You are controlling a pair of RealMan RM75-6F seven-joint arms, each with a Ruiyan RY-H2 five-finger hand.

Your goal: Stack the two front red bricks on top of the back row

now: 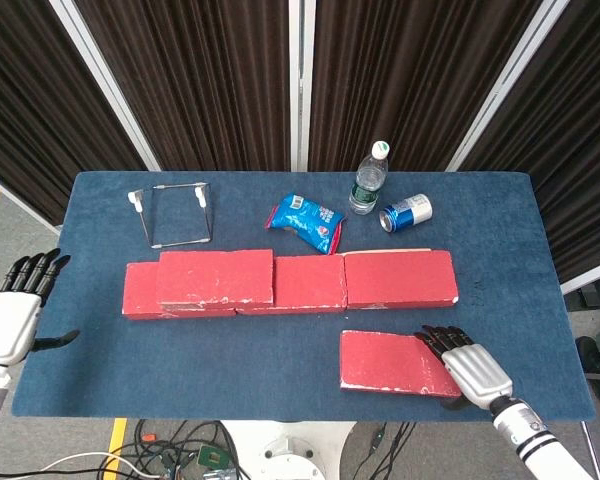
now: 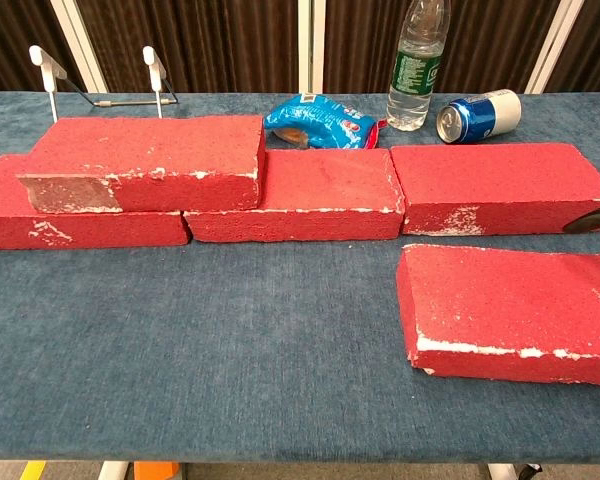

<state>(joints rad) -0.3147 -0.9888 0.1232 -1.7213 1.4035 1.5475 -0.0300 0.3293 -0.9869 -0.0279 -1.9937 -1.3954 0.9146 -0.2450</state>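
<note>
One red brick (image 1: 217, 277) (image 2: 150, 160) lies stacked on the left of the back row, across the left brick (image 1: 138, 292) (image 2: 70, 228) and the middle brick (image 1: 308, 283) (image 2: 310, 195). The right back brick (image 1: 400, 277) (image 2: 500, 185) has nothing on it. A front red brick (image 1: 390, 362) (image 2: 510, 310) lies flat on the cloth before it. My right hand (image 1: 468, 368) is over this brick's right end with fingers spread and holds nothing; a dark fingertip (image 2: 590, 222) shows at the chest view's right edge. My left hand (image 1: 12, 315) hangs open off the table's left edge.
Behind the bricks stand a wire rack (image 1: 175, 212) (image 2: 100, 85), a blue snack bag (image 1: 305, 222) (image 2: 315, 120), a water bottle (image 1: 370, 180) (image 2: 418, 60) and a tipped can (image 1: 406, 212) (image 2: 478, 113). The blue table (image 1: 240, 350) ends just in front of the front brick.
</note>
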